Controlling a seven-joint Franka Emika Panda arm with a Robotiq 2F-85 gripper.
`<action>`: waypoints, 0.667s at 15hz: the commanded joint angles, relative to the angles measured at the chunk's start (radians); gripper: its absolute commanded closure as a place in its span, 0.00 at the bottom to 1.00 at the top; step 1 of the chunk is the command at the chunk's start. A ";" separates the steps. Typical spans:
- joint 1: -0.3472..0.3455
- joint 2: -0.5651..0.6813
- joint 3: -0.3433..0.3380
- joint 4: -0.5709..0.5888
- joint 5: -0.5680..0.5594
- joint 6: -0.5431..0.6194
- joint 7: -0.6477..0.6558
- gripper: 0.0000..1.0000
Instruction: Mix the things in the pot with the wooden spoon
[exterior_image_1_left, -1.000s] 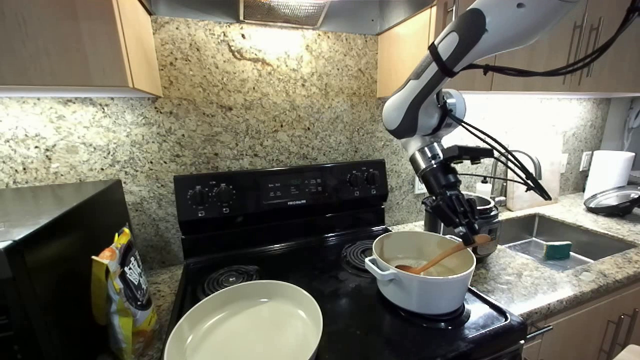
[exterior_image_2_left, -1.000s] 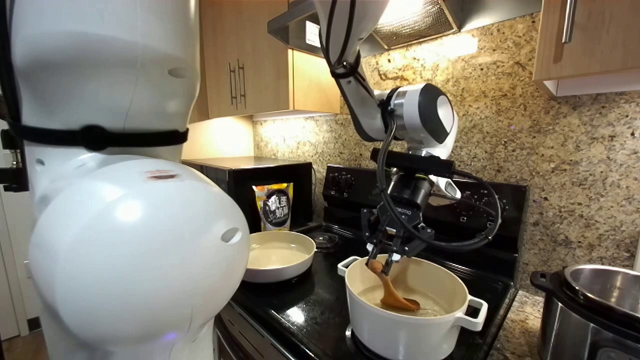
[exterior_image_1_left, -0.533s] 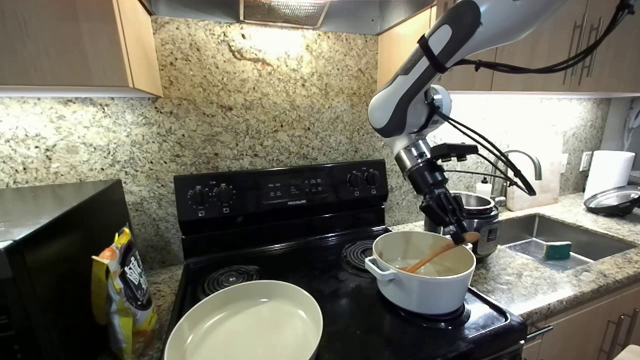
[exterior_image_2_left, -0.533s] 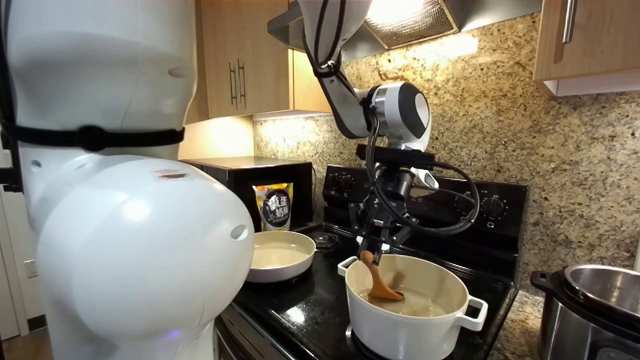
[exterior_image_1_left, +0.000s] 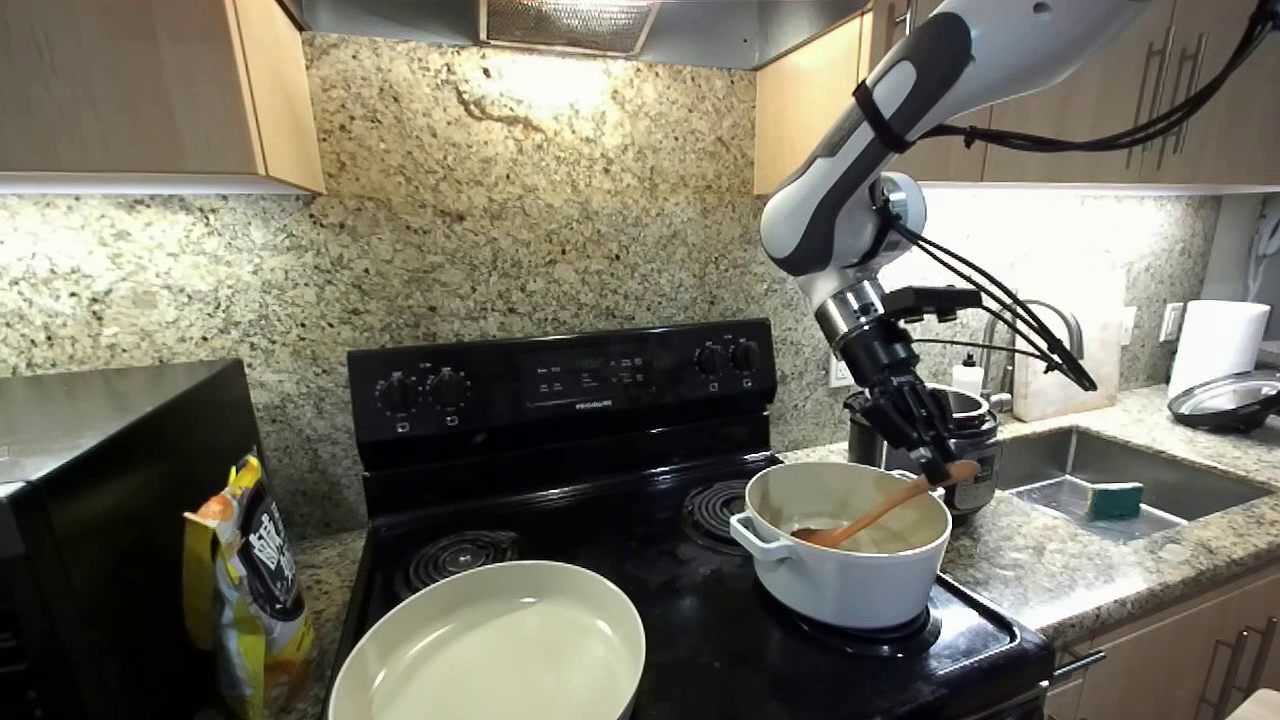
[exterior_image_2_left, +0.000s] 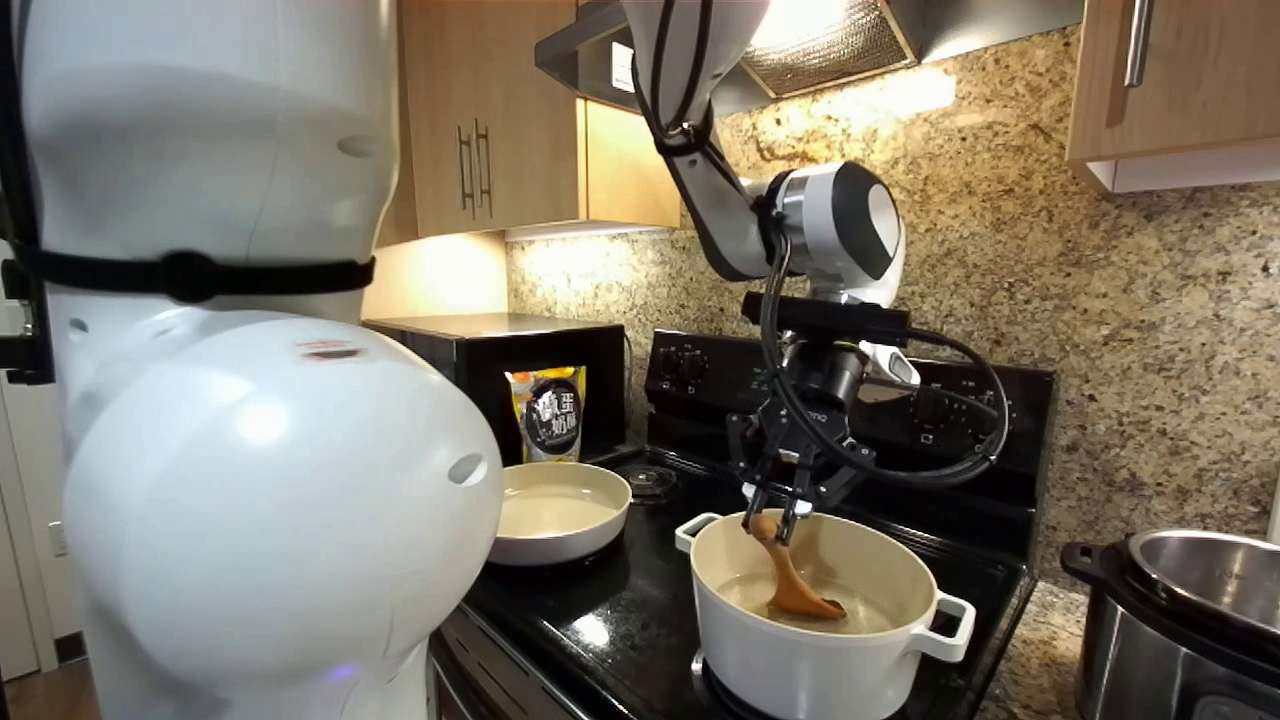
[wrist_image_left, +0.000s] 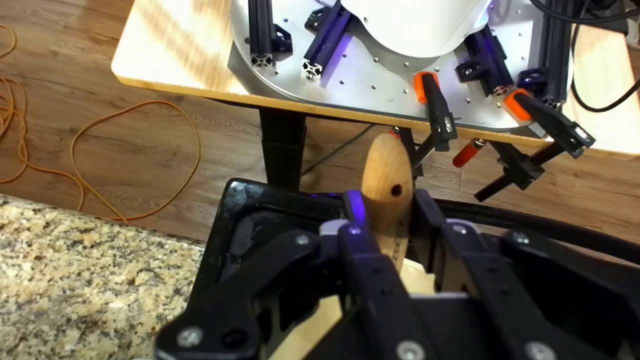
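The wooden spoon (exterior_image_1_left: 882, 508) leans in the white pot (exterior_image_1_left: 850, 592), its head down in a shallow, clear-looking liquid (exterior_image_2_left: 870, 618). My gripper (exterior_image_1_left: 937, 474) is above the pot's rim in both exterior views, shut on the spoon's upper handle. In the wrist view the handle end (wrist_image_left: 387, 170), with a small hole in it, sticks out past the two black fingers, which press it from both sides. A small dark patch shows at the spoon head (exterior_image_2_left: 800, 600). The things in the pot cannot be made out clearly.
A large shallow pale dish (exterior_image_1_left: 500, 640) stands on the black stove (exterior_image_1_left: 690, 620). Close beside the pot is a steel cooker (exterior_image_2_left: 1150, 640) on the counter. A yellow food bag (exterior_image_1_left: 265, 580) leans near the microwave (exterior_image_2_left: 480, 350). The range hood (exterior_image_2_left: 830, 50) hangs above.
Between one second and half a second ago, gripper and spoon swung left in both exterior views. Since then they have come back right, close to where they were. The pot has stayed put.
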 joint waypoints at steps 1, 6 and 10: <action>-0.023 -0.008 -0.013 -0.001 -0.031 -0.017 0.013 0.93; -0.014 -0.068 -0.005 -0.046 -0.079 -0.052 0.002 0.93; 0.015 -0.115 0.028 -0.072 -0.106 -0.077 -0.017 0.93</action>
